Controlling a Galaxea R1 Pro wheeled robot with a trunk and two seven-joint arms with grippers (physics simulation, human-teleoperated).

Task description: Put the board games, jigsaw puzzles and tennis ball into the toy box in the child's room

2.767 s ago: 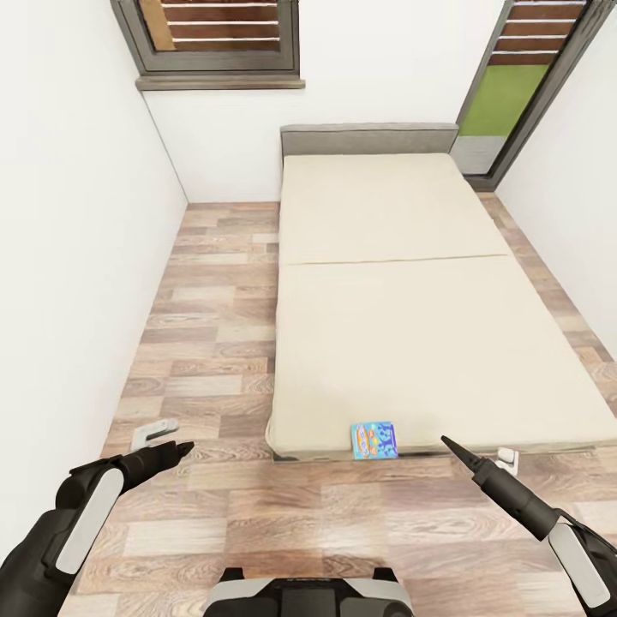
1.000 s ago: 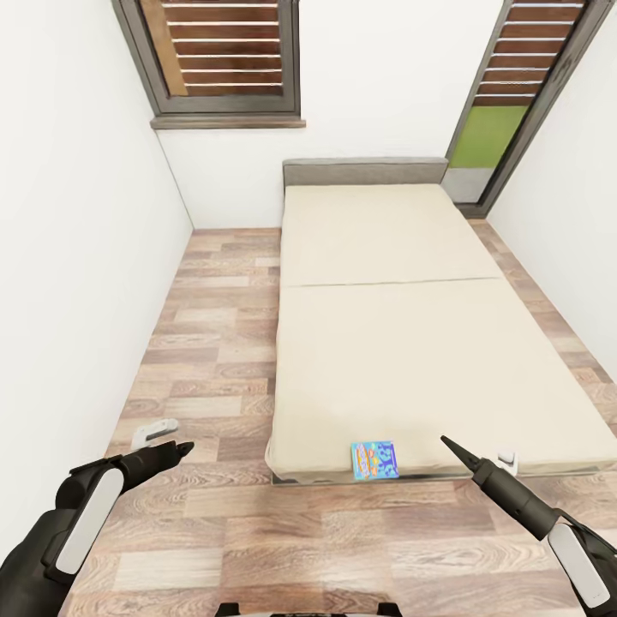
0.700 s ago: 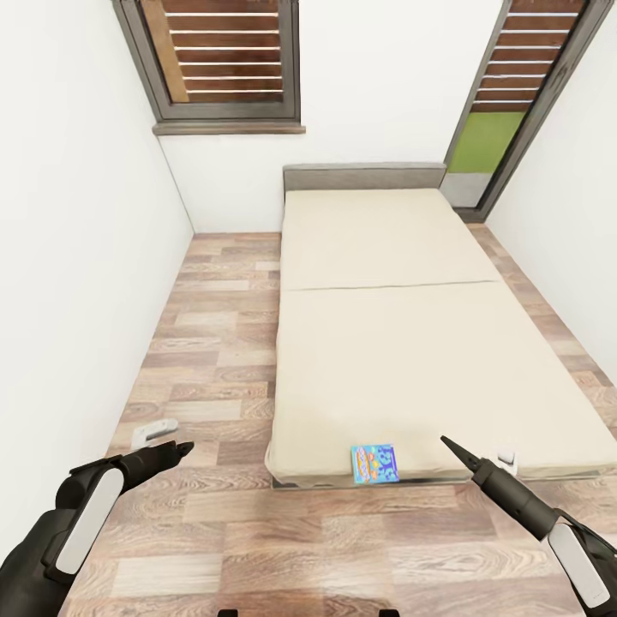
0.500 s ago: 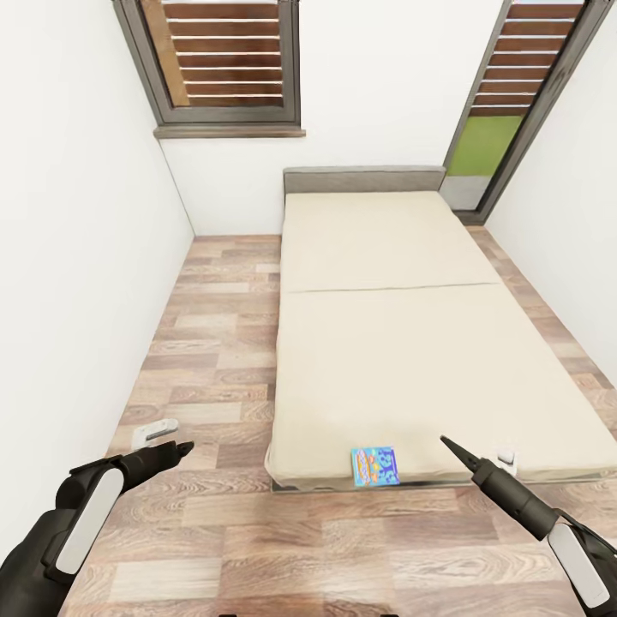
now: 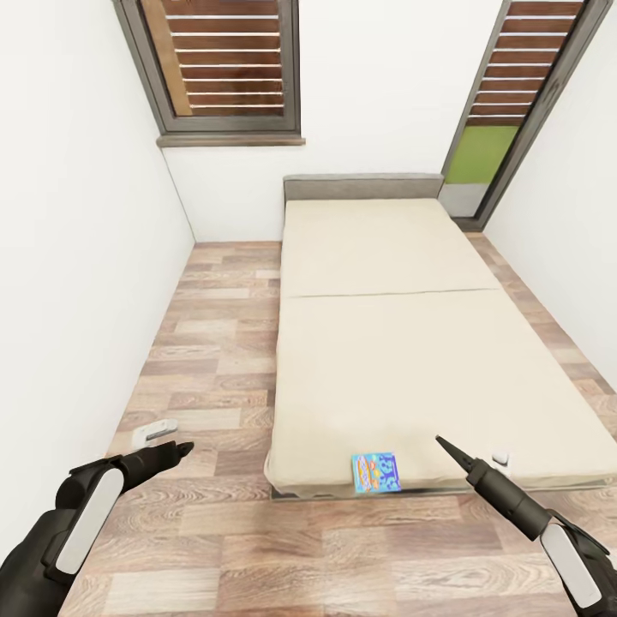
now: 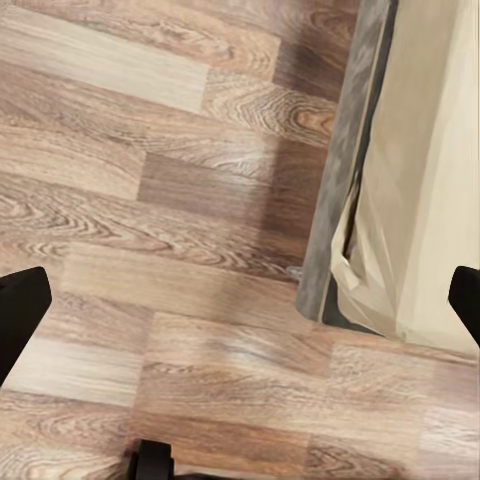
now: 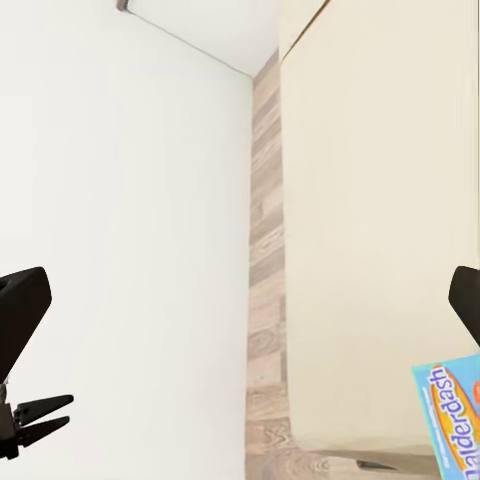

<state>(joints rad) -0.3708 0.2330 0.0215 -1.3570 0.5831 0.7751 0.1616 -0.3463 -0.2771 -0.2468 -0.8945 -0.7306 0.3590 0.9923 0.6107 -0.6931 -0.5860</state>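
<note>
Head view, bed: the beige bed (image 5: 403,343) fills the centre and right of the frame, its grey headboard against the far white wall under two dark-framed windows (image 5: 227,68).
Head view, board game: the small blue board game (image 5: 376,473) lies flat at the bed's near edge, lower centre-right.
Head view, grippers: the left gripper (image 5: 163,441) sits at lower left over the wood-plank floor (image 5: 214,360); the right gripper (image 5: 476,458) sits at lower right, just beside the blue box and not touching it.
Head view, change: the whole picture has shifted since the earlier frames, with more window showing and the robot's base gone from the bottom edge; the camera moved, while the box lies at the same spot on the mattress.
Left wrist view: fingers (image 6: 20,315) spread wide apart, holding nothing, above the floor and the bed's grey frame corner.
Right wrist view: fingers (image 7: 22,305) wide apart, empty; the blue box lettered "Balderdash" (image 7: 452,415) shows at lower right on the mattress.
</note>
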